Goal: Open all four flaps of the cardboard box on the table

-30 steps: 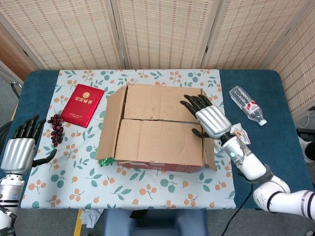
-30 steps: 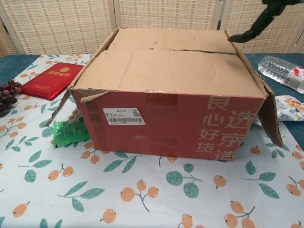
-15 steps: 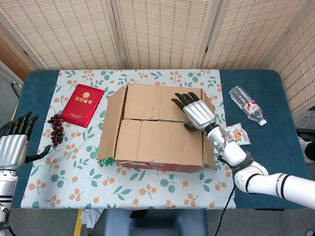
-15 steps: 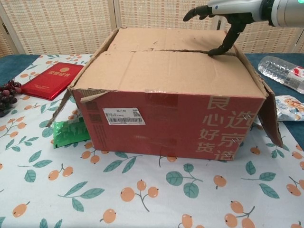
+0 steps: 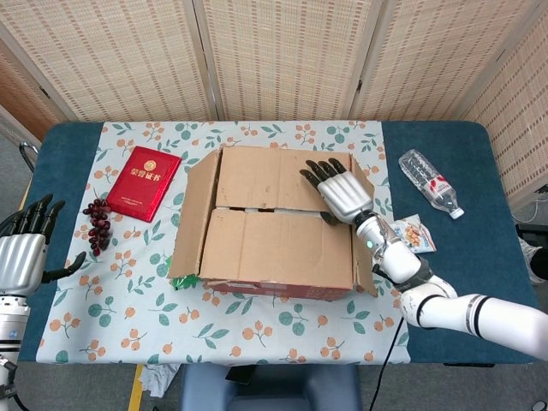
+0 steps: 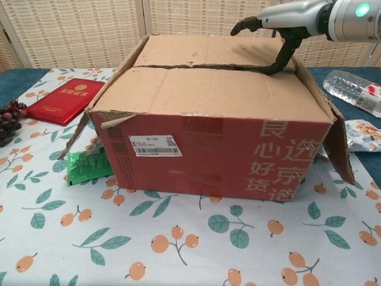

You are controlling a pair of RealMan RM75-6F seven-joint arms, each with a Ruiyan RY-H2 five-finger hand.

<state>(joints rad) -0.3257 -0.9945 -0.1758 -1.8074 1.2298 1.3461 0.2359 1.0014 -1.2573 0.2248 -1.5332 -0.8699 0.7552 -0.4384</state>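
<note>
The box (image 5: 274, 227) lies under the right hand (image 5: 341, 191), whose spread fingers hover above the far flap (image 5: 272, 178), thumb hooked down at the seam. Left hand (image 5: 24, 255) hovers open, well apart from the box.

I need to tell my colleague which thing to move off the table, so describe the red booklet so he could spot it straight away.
Start at the big cardboard box in the middle of the patterned tablecloth, then look to the box's left in the head view. The red booklet lies flat there, next to a bunch of dark grapes. It is the only flat red rectangle with a gold emblem on its cover.
</note>
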